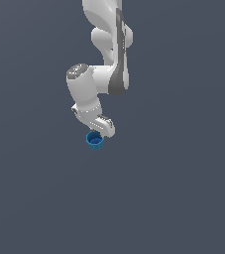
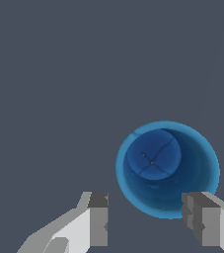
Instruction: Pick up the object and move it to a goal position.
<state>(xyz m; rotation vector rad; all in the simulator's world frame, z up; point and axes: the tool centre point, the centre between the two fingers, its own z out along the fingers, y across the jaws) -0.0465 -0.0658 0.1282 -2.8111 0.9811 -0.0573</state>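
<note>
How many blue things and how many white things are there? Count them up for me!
Blue: 1, the cup
White: 1, the robot arm with its hand
Total: 2

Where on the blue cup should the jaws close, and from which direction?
Judging by the wrist view, come straight down from above and pinch one side of the blue cup's wall at the rim, one finger inside and one outside. It stands upright with its hollow mouth facing the camera, and the open gripper is narrower than the rim. The cup sits off-centre between the jaws, so recentre over that wall first.
</note>
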